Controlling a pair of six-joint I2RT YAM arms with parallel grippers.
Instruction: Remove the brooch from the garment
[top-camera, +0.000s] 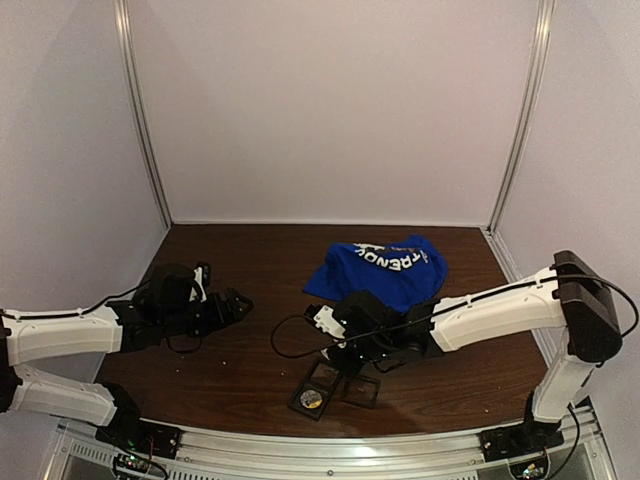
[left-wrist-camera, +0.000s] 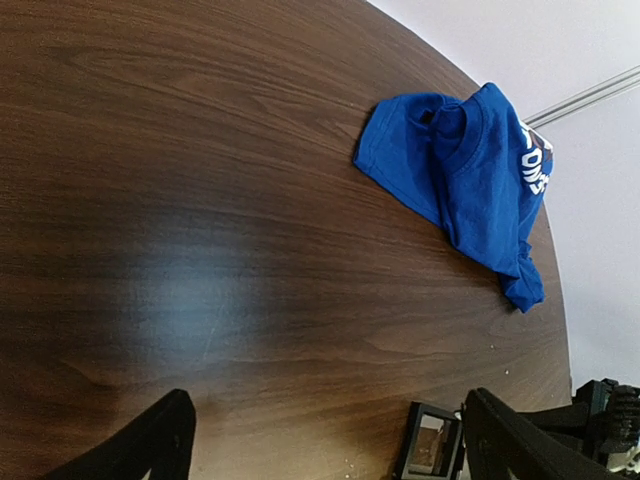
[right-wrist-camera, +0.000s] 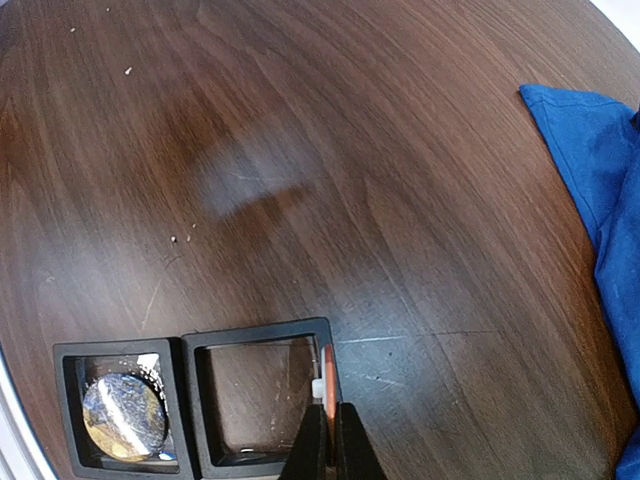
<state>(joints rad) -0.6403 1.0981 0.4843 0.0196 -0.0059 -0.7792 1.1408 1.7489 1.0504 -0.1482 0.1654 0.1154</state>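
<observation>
The shirt lies crumpled in a bright blue heap with white lettering on top. It sits toward the far right of the table, near the back edge. My left claw hangs wide open and empty over bare wood on the left, well apart from it. My right claw is pinched closed at the rim of an empty frame; I cannot tell if it grips anything. A shiny disc sits in the neighbouring frame. Open wood lies between the frames and the shirt.

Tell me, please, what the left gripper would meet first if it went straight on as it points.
Probably the bare table: its wrist view shows the open left gripper aimed at wood, the garment off to one side; depth unclear.
</observation>
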